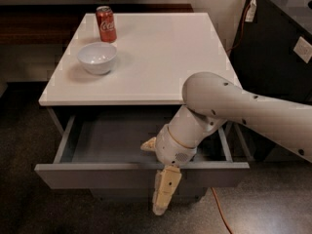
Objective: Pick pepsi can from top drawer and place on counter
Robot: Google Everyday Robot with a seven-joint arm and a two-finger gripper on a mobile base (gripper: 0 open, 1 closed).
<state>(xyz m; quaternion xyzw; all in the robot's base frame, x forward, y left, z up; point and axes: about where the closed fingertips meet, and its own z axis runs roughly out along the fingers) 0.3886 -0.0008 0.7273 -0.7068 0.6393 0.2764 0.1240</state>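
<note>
1. A dark, speckled floor (29, 208) is seen nearest the camera, and a thin orange cable (220, 212) is laid across it by the right front corner of the cabinet.
2. The gripper (152, 178) is found at the front edge of the top drawer (97, 173), right of its middle. Its two tan fingers (165, 186) are spread wide. One is pointed down in front of the drawer's grey face and the other is turned left over the drawer's inside. Nothing is seen pinched between them.
3. The drawer is pulled out, and its dark grey bottom is shown bare on the left. The right part is covered by the white wrist and arm (253, 113), which reach in from the right.
4. The pepsi can cannot be made out anywhere, and whether it lies under the wrist cannot be told.
5. Above the drawer, the glossy white counter (161, 57) is lit evenly.
6. A white bowl (97, 57) is set upright near the counter's left edge, and a red Coca-Cola can (106, 24) is stood just behind it at the far left corner.
7. A black cabinet (278, 57) is placed to the right of the counter, and a pale wall with a dark wooden band is seen behind it.
</note>
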